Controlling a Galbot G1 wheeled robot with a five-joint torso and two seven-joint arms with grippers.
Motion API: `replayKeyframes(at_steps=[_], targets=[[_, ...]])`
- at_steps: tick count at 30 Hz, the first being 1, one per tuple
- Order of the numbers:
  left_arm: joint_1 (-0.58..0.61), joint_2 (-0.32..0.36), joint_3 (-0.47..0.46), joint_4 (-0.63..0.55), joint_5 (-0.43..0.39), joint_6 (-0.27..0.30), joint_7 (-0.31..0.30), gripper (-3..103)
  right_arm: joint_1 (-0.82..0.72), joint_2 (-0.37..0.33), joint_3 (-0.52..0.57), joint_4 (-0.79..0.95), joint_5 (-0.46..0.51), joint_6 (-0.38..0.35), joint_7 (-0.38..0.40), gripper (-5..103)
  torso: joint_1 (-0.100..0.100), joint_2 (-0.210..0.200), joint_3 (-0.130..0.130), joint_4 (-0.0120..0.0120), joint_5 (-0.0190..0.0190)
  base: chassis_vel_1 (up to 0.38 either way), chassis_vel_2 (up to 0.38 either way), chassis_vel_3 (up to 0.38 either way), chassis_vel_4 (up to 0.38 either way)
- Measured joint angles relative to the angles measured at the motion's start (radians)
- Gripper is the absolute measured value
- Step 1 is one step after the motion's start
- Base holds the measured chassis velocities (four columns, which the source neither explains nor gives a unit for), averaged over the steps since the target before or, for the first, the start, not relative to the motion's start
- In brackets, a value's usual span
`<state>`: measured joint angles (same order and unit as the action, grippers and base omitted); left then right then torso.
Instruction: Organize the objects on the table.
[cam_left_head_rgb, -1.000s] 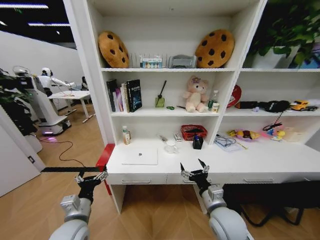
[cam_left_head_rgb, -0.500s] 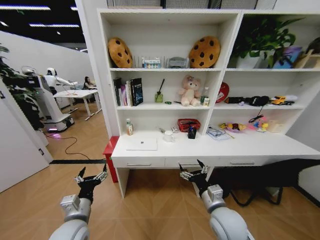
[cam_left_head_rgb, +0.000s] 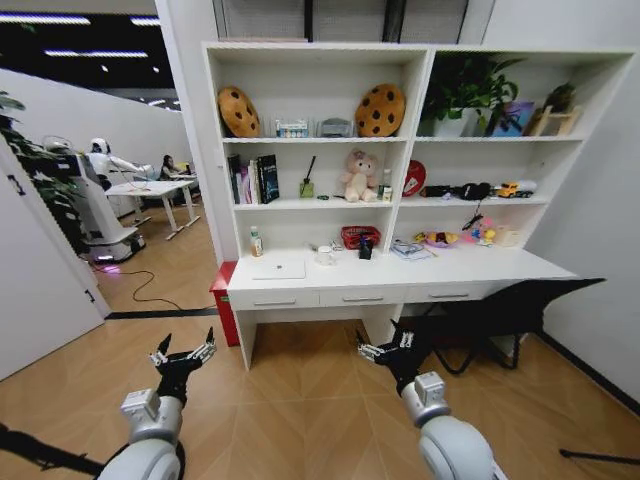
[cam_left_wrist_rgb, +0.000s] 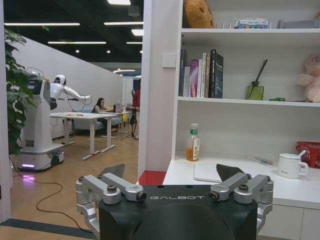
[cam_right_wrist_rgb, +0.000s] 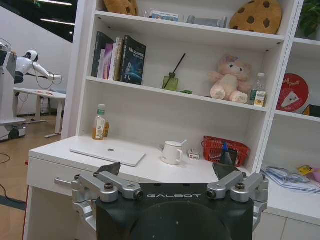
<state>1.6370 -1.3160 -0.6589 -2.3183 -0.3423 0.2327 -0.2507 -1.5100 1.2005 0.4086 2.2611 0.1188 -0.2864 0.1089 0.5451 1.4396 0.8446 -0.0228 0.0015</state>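
White shelving rises over the long white desk (cam_left_head_rgb: 480, 272), which stands well ahead of the robot across a stretch of wooden floor. Down low on the left of the head view, the left gripper (cam_left_head_rgb: 182, 354) hangs above the floor with its fingers spread apart and nothing between them. On the desk's left end, a bottle of orange drink stands by the back panel, and the thin silver laptop (cam_right_wrist_rgb: 108, 153) lies closed and flat just in front of it. Further along sits a white mug (cam_right_wrist_rgb: 171, 152) with what may be a spoon handle poking out, though the view is too coarse to be sure. Beside the mug lies a small packet (cam_right_wrist_rgb: 193, 154), then a red mesh basket (cam_right_wrist_rgb: 221, 148) with a dark pen holder (cam_right_wrist_rgb: 227, 157) in front of it. On the shelf above, a pink plush bear (cam_right_wrist_rgb: 228, 80) sits upright. On the right, the right gripper (cam_left_head_rgb: 390, 349) hovers before the desk, well short of its drawers, fingers likewise apart and empty.
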Motion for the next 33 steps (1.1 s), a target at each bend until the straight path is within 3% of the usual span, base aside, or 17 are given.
replayKeyframes(at_steps=[1, 2, 5, 7, 33], targets=[[0.0, 0.0, 0.0, 0.0, 0.0, 0.0, 0.0, 100, -0.001, 0.0, -0.001, 0.0, 0.0, 0.0, 0.0, 100, 0.0, 0.0, 0.0, -0.0001, -0.0001, -0.009, 0.097, 0.105, -0.042], [0.0, 0.0, 0.0, 0.0, 0.0, 0.0, 0.0, 100, -0.002, 0.002, -0.002, 0.001, -0.002, 0.0, -0.001, 100, 0.001, 0.0, 0.0, -0.0005, -0.0027, -0.055, 0.038, 0.105, -0.04], [0.0, 0.0, 0.0, 0.0, 0.0, 0.0, 0.0, 100, -0.005, 0.005, -0.003, 0.001, -0.008, 0.0, -0.002, 100, 0.001, -0.001, 0.0, -0.0009, -0.0007, -0.051, 0.034, 0.053, -0.046], [0.0, 0.0, 0.0, 0.0, 0.0, 0.0, 0.0, 100, -0.009, 0.007, -0.004, 0.002, -0.01, 0.0, -0.003, 100, 0.0, 0.0, 0.0, -0.0009, -0.0022, 0.0, 0.0, 0.0, 0.0], [0.0, 0.0, 0.0, 0.0, 0.0, 0.0, 0.0, 100, -0.031, 0.024, 0.002, 0.009, -0.019, 0.027, -0.004, 100, 0.0, 0.0, 0.0, -0.0006, -0.0015, 0.008, 0.002, -0.001, 0.006]])
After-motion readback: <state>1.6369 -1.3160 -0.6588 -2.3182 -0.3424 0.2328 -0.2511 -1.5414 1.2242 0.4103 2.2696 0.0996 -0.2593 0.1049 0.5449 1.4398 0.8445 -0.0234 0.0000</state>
